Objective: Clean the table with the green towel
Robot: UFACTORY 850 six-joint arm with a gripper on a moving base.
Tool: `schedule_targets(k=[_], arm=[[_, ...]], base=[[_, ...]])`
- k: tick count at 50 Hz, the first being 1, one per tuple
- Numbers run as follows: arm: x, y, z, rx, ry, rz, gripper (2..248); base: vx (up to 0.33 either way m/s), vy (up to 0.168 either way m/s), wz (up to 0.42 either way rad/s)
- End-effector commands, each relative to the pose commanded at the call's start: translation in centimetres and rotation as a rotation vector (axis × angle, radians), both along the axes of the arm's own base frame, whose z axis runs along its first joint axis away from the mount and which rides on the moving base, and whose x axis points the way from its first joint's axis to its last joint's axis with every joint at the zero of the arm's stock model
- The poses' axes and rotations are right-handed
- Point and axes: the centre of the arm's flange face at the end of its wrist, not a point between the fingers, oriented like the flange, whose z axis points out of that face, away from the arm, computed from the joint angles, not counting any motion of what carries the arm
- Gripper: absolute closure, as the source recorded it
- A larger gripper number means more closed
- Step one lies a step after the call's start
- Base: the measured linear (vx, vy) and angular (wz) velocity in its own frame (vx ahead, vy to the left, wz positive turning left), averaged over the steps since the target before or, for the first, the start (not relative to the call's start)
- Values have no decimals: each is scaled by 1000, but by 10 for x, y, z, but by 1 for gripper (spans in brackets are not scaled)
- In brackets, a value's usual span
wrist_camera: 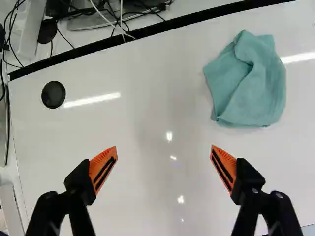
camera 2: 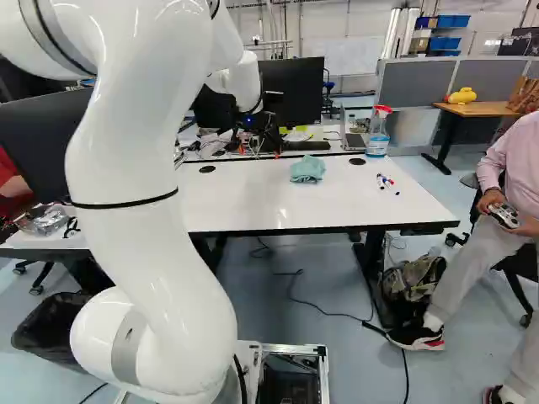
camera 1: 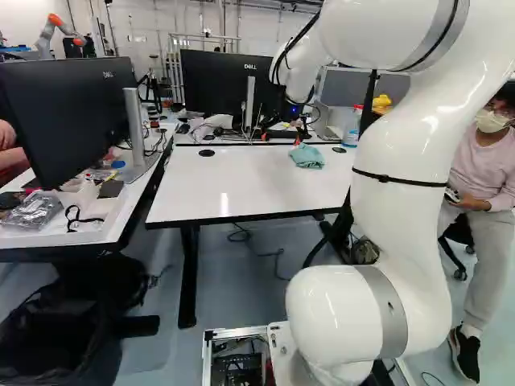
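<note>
Towel point(wrist_camera: 251, 83): is lying crumpled in soft green folds
Tabletop point(camera 2: 236, 194): is shining beneath it, smooth and white
Claw point(camera 2: 259, 148): is standing open, ridged orange pads point(wrist_camera: 100, 164) wide apart

Room before the green towel point(camera 2: 306, 169)
The tabletop point(camera 2: 244, 204) lies open nearer than the towel; beyond it stands a monitor point(camera 2: 293, 91), and to its right a spray bottle point(camera 2: 376, 141) and (much lower) markers point(camera 2: 387, 180).

Teal towel point(wrist_camera: 251, 83); bottle point(camera 2: 377, 145) perhaps bluish.
</note>
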Motion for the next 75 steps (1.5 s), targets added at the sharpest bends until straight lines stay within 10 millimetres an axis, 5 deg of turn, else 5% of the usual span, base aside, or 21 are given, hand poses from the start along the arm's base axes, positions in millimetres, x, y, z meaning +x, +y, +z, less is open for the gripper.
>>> schedule_targets(k=[75], arm=[[-149, 26, -1, 2, 35, 35, 3]], base=[[0, 0, 0]])
